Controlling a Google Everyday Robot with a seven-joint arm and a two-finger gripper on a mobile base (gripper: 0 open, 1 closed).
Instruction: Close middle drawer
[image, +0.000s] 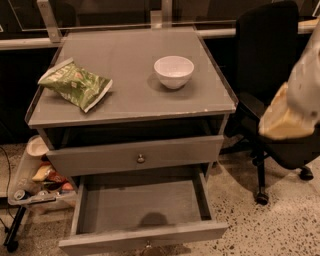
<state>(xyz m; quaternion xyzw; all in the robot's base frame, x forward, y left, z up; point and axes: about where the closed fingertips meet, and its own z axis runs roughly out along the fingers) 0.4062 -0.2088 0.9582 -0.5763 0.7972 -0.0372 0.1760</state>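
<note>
The middle drawer (142, 206) of the grey cabinet is pulled far out toward me, showing its bare grey inside. Its flat front (100, 241) runs along the bottom edge of the view, with a tiny knob (147, 245) at its centre. Above it, the taller-fronted drawer (90, 160) with a round knob (141, 158) stands slightly out. My gripper (287, 120) shows as a cream and white shape at the right edge, in front of the chair. It is well to the right of the open drawer, above its level and touching nothing.
A green chip bag (75, 84) and a white bowl (173, 71) sit on the cabinet top (130, 102). A black office chair (265, 55) stands right of the cabinet. A low cart with snacks and cans (40, 182) stands at the left. The floor is speckled (280, 225).
</note>
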